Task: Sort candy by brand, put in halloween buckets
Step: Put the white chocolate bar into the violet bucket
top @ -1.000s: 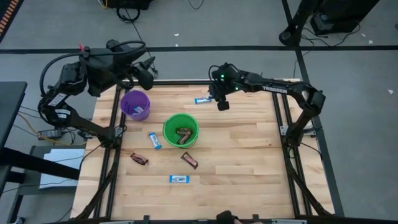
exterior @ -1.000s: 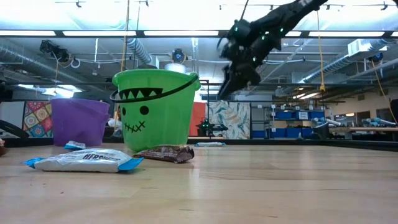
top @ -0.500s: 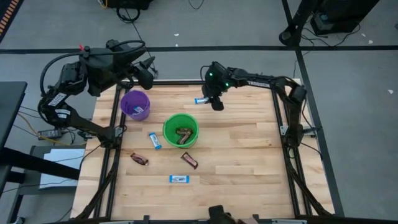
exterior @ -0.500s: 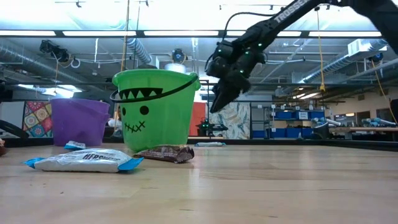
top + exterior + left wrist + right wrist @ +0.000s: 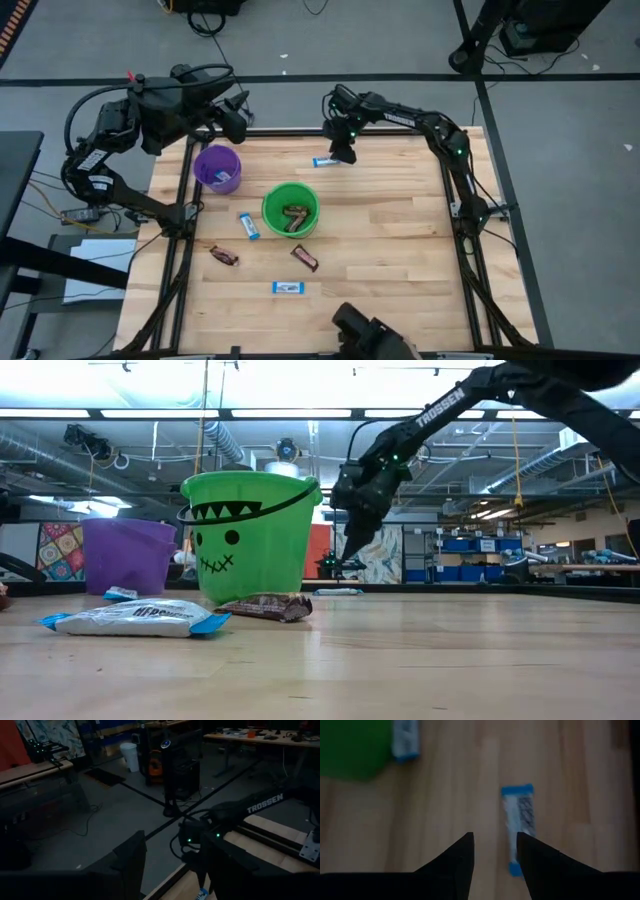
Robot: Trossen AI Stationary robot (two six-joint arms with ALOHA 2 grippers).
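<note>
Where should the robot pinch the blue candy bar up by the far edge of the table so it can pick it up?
Probably across its narrow middle, from straight above. The blue-and-white candy bar lies flat on the table with bare wood along both long sides, so the right gripper, open above it, could drop one finger on each side. The crimped ends look too floppy to hold.

The right gripper [image 5: 343, 153] is hovering beside a candy bar [image 5: 324, 161], seemingly just apart, behind both buckets [image 5: 291, 209].
</note>
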